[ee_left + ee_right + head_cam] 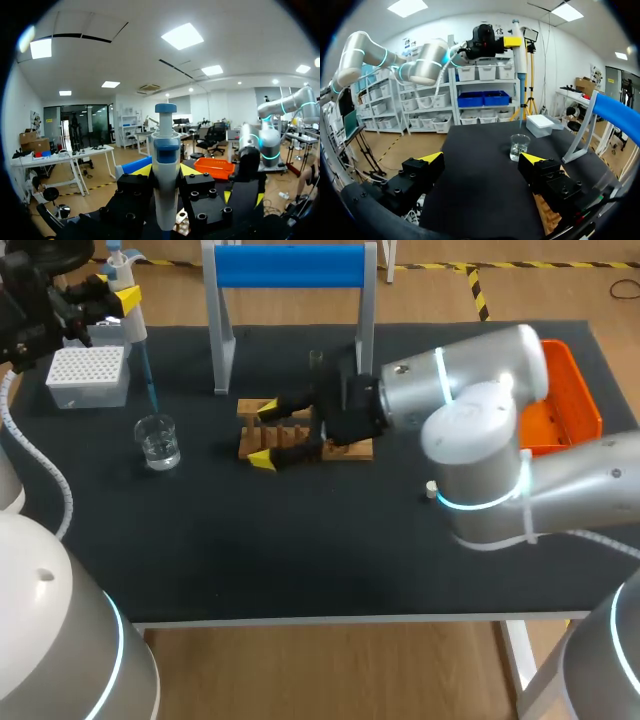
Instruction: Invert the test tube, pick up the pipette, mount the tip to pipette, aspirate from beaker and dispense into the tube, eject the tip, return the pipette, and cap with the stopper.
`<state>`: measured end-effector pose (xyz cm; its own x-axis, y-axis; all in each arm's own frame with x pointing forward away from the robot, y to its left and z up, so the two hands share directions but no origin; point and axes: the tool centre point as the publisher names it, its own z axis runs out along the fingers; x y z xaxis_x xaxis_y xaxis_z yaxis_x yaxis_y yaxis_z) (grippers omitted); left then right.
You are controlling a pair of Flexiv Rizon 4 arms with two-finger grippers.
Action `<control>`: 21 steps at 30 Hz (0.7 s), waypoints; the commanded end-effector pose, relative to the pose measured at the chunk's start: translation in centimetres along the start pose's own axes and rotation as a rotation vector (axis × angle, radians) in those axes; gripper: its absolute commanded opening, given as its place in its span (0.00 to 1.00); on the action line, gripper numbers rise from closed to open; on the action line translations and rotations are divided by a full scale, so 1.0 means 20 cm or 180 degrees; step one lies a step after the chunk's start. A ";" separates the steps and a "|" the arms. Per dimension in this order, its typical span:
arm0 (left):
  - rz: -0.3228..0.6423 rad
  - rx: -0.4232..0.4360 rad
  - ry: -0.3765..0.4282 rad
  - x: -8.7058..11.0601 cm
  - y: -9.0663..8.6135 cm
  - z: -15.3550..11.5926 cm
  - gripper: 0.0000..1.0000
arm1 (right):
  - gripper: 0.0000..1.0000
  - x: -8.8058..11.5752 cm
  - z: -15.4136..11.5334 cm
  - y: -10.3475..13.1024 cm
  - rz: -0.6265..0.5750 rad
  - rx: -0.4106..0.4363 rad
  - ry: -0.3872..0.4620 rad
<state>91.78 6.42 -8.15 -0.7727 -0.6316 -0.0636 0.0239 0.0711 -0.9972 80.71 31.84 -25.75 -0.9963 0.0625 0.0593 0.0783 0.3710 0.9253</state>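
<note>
The right arm of thick, rounded silver-grey segments point(480, 430) carries a thin ring of cyan light at each joint, and a thin white strap point(500, 542) goes around its elbow part. The left arm point(45, 630), near on the left, has the same pale shell and cyan ring, with a white ribbed hose point(45, 465) beside it. The right gripper point(482, 162) has black block fingers point(415, 175) with round screw holes and bright yellow wedge tips. The left gripper point(115, 295) is also black with yellow tips.

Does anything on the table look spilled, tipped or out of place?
Nothing stands out. The clear glass beaker stands upright, with no puddle on the black table around it.
</note>
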 end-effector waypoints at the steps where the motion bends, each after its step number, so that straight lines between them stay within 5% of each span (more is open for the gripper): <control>1: 0.0005 0.0010 -0.0018 0.01 0.00 0.00 0.00 | 1.00 -0.02 0.22 -0.02 0.0023 0.0038 -0.0062; 21: 0.0005 0.0010 -0.0018 0.01 0.00 0.00 0.00 | 1.00 -0.19 0.38 -0.12 -0.0081 0.0274 -0.0351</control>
<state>91.78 6.43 -8.16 -0.7727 -0.6316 -0.0637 0.0248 0.0703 -0.9972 84.39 36.34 -30.46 -0.9894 0.1451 0.0010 0.0644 0.4331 0.8991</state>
